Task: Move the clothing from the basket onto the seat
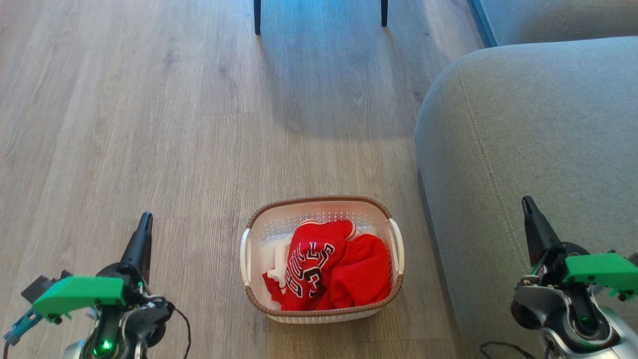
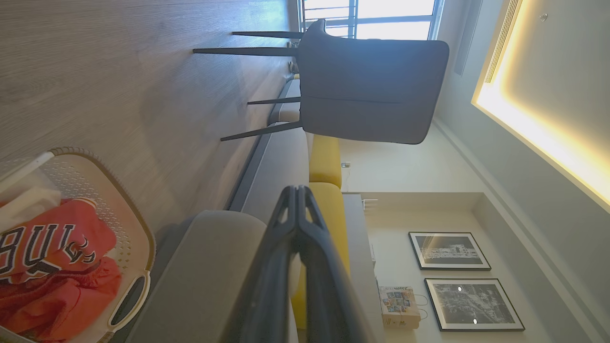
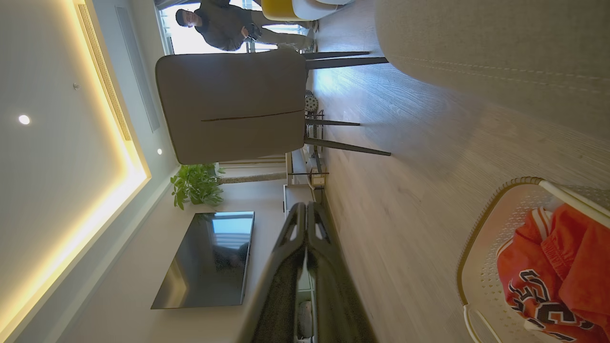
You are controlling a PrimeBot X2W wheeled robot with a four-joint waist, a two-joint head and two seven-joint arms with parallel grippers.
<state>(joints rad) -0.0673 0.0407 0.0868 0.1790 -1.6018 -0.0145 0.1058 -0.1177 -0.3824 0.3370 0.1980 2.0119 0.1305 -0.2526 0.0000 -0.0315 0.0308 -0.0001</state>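
The white perforated basket (image 1: 251, 227) with a brown rim stands on the wood floor, centre low in the head view. Inside lies the red clothing: a jersey (image 1: 311, 262) with black-and-white lettering and plain red shorts (image 1: 366, 271). The grey seat (image 1: 528, 149) rises just right of the basket. My left gripper (image 1: 146, 219) hovers left of the basket, shut and empty. Over the seat's front stands my right gripper (image 1: 527, 203), also shut and empty. The left wrist view shows the basket (image 2: 136, 228), jersey (image 2: 62, 238) and shut gripper (image 2: 297, 190); the right wrist view shows the basket (image 3: 481, 267), jersey (image 3: 529, 267) and shut gripper (image 3: 306, 207).
A dark-legged chair (image 1: 257, 17) stands on the floor beyond the basket, its grey back (image 2: 371, 90) seen in the left wrist view. A person (image 3: 224, 24) stands by the far window. A TV (image 3: 207, 259) and a plant (image 3: 195, 183) line the wall. Bare wood floor (image 1: 149, 124) spreads left.
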